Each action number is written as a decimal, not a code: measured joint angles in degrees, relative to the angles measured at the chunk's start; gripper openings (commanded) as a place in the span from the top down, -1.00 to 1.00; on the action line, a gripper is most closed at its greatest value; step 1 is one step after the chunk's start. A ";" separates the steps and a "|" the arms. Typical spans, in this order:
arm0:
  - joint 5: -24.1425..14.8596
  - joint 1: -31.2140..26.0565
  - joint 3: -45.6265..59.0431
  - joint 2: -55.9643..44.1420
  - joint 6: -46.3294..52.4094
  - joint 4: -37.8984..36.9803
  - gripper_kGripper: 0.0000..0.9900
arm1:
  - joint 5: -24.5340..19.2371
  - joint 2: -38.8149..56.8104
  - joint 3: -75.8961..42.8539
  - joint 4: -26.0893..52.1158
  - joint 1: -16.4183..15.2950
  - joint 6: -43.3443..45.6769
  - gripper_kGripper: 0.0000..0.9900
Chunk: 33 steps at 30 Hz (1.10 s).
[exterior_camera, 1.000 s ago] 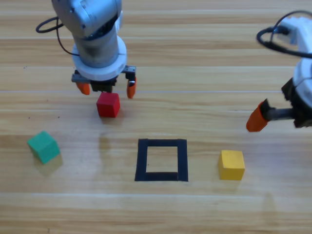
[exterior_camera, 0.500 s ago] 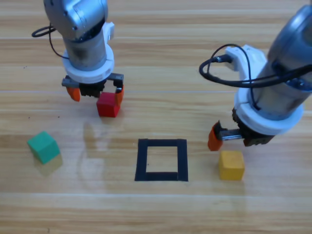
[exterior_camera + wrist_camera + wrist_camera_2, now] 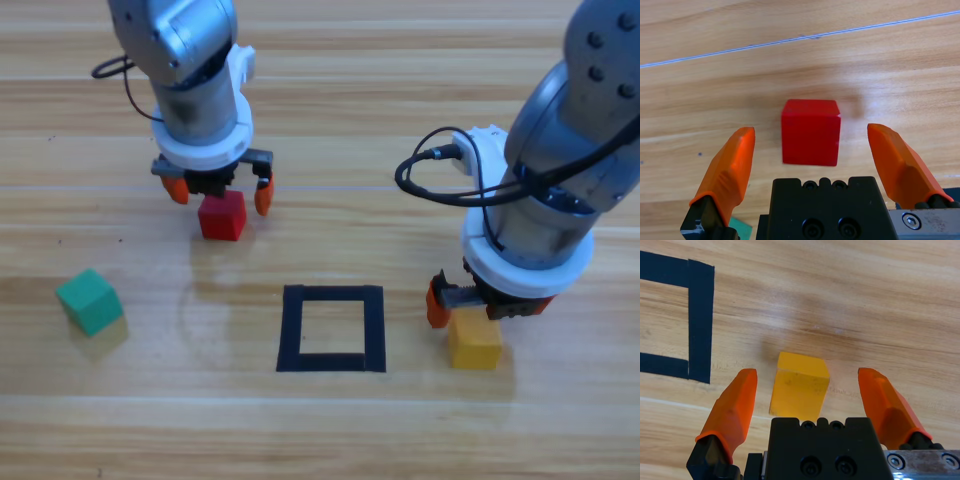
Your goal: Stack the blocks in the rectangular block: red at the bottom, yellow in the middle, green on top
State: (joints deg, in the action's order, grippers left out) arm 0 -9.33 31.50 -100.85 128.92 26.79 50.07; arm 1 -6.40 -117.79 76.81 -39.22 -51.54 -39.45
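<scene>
Left tool (image 3: 220,190), wide open, poised above the red cube (image 3: 222,215) far left of the tape outline (image 3: 332,328); right tool (image 3: 487,300), likewise empty, straddles the yellow cube (image 3: 474,341). Both should centre, drop squarely, then close. Green cube (image 3: 90,301) waits near-left on the counter (image 3: 360,120).

2 grey jointed metal arms (image 3: 190,60); looped black cables (image 3: 430,180); tapered orange fingers (image 3: 730,167); black bodies with hex screws.
</scene>
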 measured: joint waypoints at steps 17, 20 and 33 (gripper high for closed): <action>1.95 0.00 -0.32 3.21 -1.07 -2.15 -0.23 | 0.63 -1.85 -0.39 0.00 -0.32 -2.07 1.00; 2.00 -0.02 1.41 2.24 -1.96 -2.38 0.58 | 0.64 -1.53 -0.67 0.00 -0.50 -2.05 1.00; 0.50 -0.46 6.97 -2.90 0.79 -1.61 0.98 | -2.51 17.03 -1.68 -8.60 -4.94 -2.05 1.00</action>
State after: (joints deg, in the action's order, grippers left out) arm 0 -8.83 31.05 -93.88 126.01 27.58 48.46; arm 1 -8.91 -100.77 75.13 -47.82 -56.48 -41.50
